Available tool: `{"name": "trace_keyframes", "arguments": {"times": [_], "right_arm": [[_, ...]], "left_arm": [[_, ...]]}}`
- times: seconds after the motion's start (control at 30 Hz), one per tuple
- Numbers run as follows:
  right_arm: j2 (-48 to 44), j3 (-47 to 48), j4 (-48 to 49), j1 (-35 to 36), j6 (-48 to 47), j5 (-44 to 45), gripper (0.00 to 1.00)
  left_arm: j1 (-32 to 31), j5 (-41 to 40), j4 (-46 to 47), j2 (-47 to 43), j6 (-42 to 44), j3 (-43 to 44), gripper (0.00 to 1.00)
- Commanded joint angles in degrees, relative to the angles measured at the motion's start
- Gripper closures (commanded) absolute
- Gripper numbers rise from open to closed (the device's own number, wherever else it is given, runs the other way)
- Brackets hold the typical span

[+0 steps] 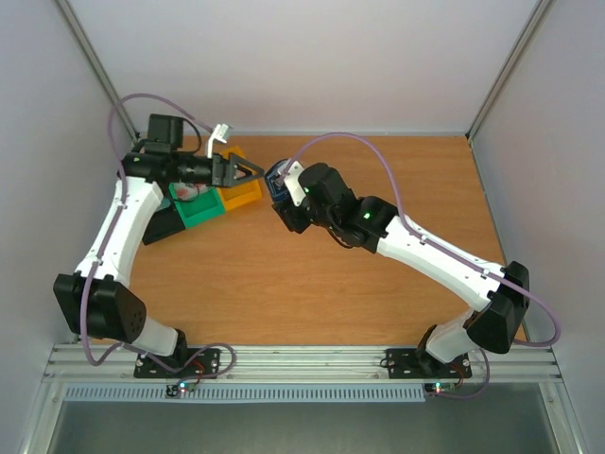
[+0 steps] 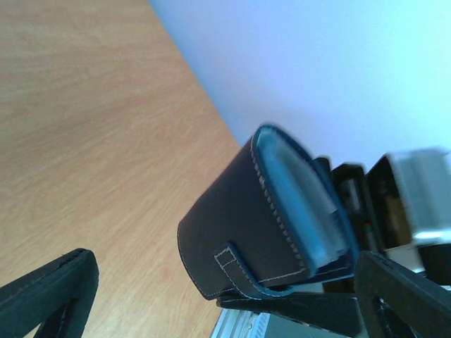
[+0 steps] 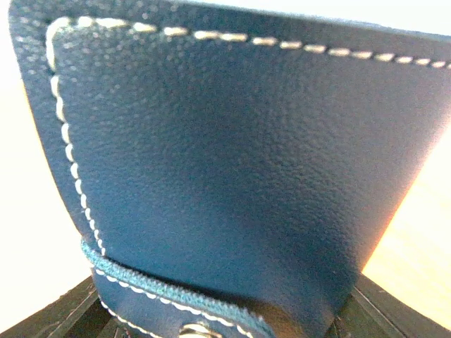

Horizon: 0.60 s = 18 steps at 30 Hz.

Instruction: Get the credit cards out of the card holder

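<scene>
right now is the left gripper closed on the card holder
No, the left gripper is wide open, its fingers spread far wider than the card holder.

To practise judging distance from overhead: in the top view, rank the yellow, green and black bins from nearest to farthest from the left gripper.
1. Yellow bin, right by the left gripper.
2. Green bin, farther left.
3. Black bin, leftmost of the three.

From above, the right arm (image 1: 416, 248) covers most of the card holder (image 1: 274, 178). In the right wrist view the picture's bottom and right edges cut it off.
</scene>
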Motion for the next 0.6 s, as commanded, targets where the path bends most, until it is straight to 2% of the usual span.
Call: {"name": "trace_keyframes", "arguments": {"times": [0.0,0.07,0.13,0.17,0.23,0.4,0.57], "right_arm": [[0.4,1.8,-1.1,0.7,-3.3,1.9,0.41],[1.0,2.6,-1.7,0.7,-4.0,2.4,0.41],[1.8,3.7,-2.5,0.7,-4.8,2.5,0.41],[2.2,4.3,-2.9,0.7,-5.1,2.6,0.42],[2.7,5.1,-3.4,0.7,-5.4,2.8,0.42],[2.5,5.3,-3.2,0.9,-5.6,1.5,0.42],[3.1,5.9,-3.4,1.2,-6.1,1.9,0.42]], "left_arm": [[4.7,9.9,2.7,0.6,-5.8,3.9,0.01],[3.3,4.7,-0.6,-0.6,-2.3,4.9,0.01],[-1.9,-7.5,-1.2,-3.1,3.1,4.6,0.01],[-3.5,-10.4,-2.5,-2.8,4.3,5.5,0.01],[-4.2,-10.9,-4.8,-0.8,5.3,7.5,0.01],[-5.1,-15.6,-3.1,0.7,2.8,6.1,0.01],[-7.3,-14.8,-3.3,1.4,4.2,4.9,0.04]]}}
